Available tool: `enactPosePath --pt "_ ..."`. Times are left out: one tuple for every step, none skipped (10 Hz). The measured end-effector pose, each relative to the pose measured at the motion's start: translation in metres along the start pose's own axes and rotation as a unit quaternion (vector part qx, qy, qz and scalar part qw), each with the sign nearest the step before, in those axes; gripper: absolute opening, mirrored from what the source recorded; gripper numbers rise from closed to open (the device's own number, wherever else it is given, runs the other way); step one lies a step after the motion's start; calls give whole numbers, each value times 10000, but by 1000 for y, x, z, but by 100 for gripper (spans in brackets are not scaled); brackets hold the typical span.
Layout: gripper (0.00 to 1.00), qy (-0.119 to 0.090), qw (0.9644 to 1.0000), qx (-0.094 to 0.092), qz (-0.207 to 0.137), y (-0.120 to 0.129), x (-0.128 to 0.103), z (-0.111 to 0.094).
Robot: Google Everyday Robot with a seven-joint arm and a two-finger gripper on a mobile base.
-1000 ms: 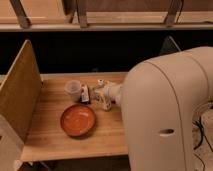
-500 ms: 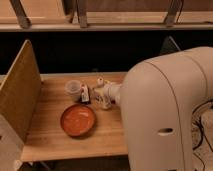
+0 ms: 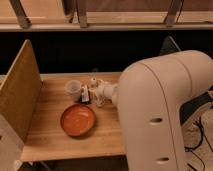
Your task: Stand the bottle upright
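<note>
Gripper point(image 3: 101, 93) at the slim white plastic bottle point(image 3: 94, 82), two o'clock of the orange bowl point(image 3: 78, 119) on the wooden desk point(image 3: 50, 135). Jaws: cannot tell. Tip slowly; release only when base sits flat.

An office or lab break area: a pale wooden table point(image 3: 55, 140) with a tan side divider panel point(image 3: 19, 95), where the white gripper point(image 3: 100, 92) hovers mid-table, below a long window ledge point(image 3: 100, 22).

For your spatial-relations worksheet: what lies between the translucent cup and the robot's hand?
In the camera view, the small dark-labelled box stands between the cup and the hand, which is at the bottle.
</note>
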Motion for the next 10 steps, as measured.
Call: enactPosePath --pt "0 44 10000 37 20 -2 -1 1" --pt "0 98 9999 67 56 -4 -3 -1" --pt "0 100 9999 75 83 -4 -5 -4" --pt "0 90 9999 75 118 -4 -7 -7" --pt "7 52 9998 67 182 -3 -10 -11" --pt "17 13 9997 58 242 -2 -13 -15" --pt "25 -14 9996 50 277 -2 -15 -18" --pt "37 -49 9994 36 332 -2 -17 -22" --pt "47 -67 9993 27 368 -2 -17 -24" --pt "57 -83 9991 13 410 -1 -18 -27"
